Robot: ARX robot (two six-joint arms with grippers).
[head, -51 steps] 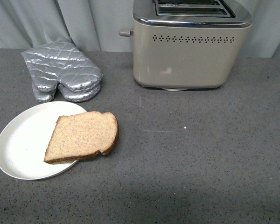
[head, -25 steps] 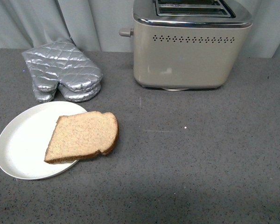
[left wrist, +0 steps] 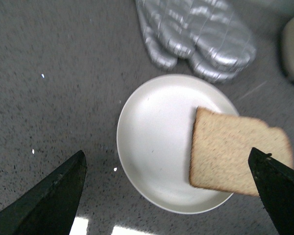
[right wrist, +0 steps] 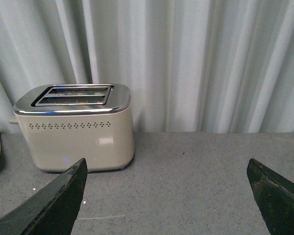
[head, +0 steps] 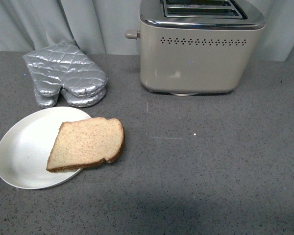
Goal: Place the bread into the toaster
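Both left gripper and right gripper gape empty; bread under the left overhangs its plate, so a pinch might just shove it.

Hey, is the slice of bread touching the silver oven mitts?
Apart. The front view shows a strip of bare plate between the bread and the oven mitts.
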